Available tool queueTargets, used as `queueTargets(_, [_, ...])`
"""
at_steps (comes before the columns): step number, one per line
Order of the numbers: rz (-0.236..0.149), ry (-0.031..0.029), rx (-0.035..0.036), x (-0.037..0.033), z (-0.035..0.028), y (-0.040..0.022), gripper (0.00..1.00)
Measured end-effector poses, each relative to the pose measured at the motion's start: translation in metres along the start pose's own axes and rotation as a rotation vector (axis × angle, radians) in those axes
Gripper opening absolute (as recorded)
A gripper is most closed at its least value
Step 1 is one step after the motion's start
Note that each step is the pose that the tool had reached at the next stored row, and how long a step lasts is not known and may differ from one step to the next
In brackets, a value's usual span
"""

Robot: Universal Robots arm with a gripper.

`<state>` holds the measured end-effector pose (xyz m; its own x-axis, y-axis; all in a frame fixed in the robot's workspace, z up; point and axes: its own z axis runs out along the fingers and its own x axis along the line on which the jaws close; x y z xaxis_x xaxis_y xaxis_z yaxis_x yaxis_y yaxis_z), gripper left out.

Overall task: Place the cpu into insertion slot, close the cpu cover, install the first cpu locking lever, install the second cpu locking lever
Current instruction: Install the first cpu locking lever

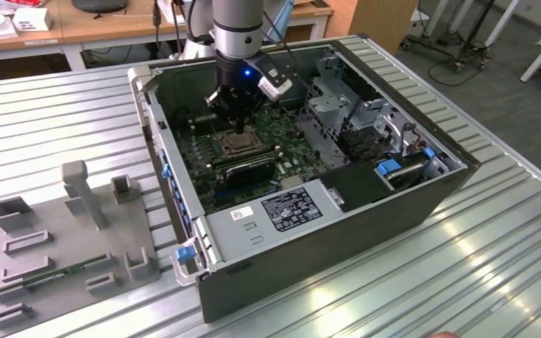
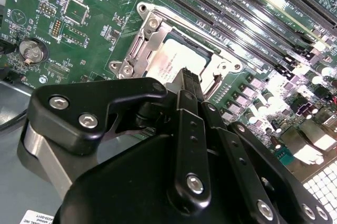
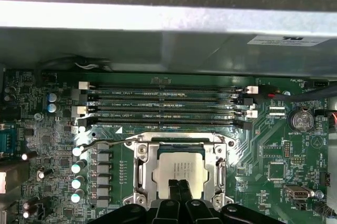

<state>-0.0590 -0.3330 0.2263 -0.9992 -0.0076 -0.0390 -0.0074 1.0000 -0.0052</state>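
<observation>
My gripper [image 3: 177, 186] has its fingers drawn together with nothing between them. The tips stand over the cpu [image 3: 176, 166]; I cannot tell whether they touch it. The cpu lies flat in the insertion slot [image 1: 234, 146] on the green motherboard [image 3: 266, 147]. The cpu cover [image 3: 141, 167] lies lowered around it.

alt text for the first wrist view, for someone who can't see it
The shut gripper has its tips over the edge of the silvery cpu, which lies in the metal-rimmed insertion slot. Long black memory slots run across the green motherboard beyond it.
</observation>
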Motion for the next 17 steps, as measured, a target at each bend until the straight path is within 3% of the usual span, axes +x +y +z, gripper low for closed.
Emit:
queueTargets(13, [0.0, 0.0, -0.0001, -0.0001, -0.0028, 0.0, 0.11])
queueTargets(17, [0.0, 0.0001, 0.0001, 0.0033, -0.0029, 0.0, 0.11])
